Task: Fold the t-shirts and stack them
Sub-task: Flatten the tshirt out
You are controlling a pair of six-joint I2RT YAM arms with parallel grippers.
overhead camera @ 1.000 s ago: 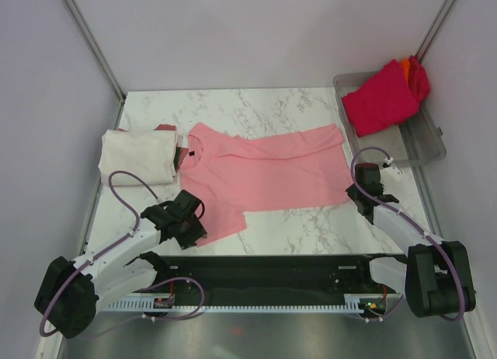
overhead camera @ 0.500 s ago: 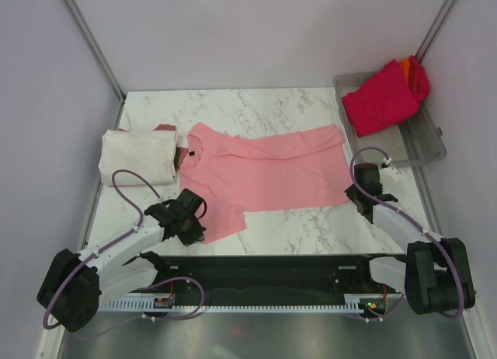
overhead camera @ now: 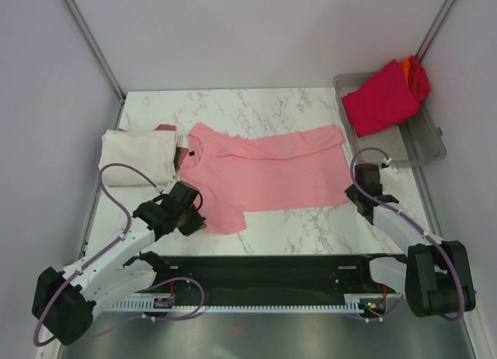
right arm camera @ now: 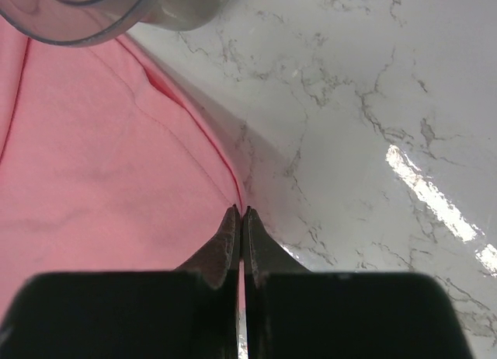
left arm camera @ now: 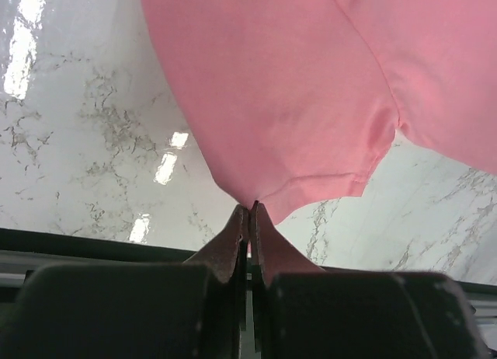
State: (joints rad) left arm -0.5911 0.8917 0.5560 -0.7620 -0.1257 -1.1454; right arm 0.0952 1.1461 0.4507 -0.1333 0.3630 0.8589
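Pink t-shirt (overhead camera: 264, 169): soft knit, matte, spread flat near the middle of the table (overhead camera: 256, 110). Collar points left, hem right, with shallow wrinkles across the body. The near sleeve is drawn to a point.

Left gripper (overhead camera: 199, 219): jaws closed, pinching the stitched hem of that near sleeve. Right gripper (overhead camera: 354, 190): jaws closed on the hem edge at the shirt's right side.

Cream-white t-shirt (overhead camera: 138, 155): folded into a thick rectangle, just beside the pink collar at the table's left edge. A sliver of the dark red t-shirt (overhead camera: 165, 128) shows at its far edge. Crimson t-shirt (overhead camera: 380, 99): loosely bunched in the tray (overhead camera: 429, 145), far right. A bit of the orange t-shirt (overhead camera: 405, 63) peeks out behind it.

Table is white marble with grey veins, glossy. Tray is grey translucent plastic, rectangular, with rounded corners.

View differences:
- Left wrist view alone shows the sleeve's double-stitched hem and the cloth meeting the fingertips (left arm camera: 237, 231).
- Right wrist view shows the hem lifted slightly off the marble, with shadow under it. It also shows a curved translucent plastic edge (right arm camera: 78, 21) at the top left; it belongs to the tray.
- Only the top view shows the other shirts.

Count: five shirts (one spread, one folded, three partly seen), one tray, two grippers.
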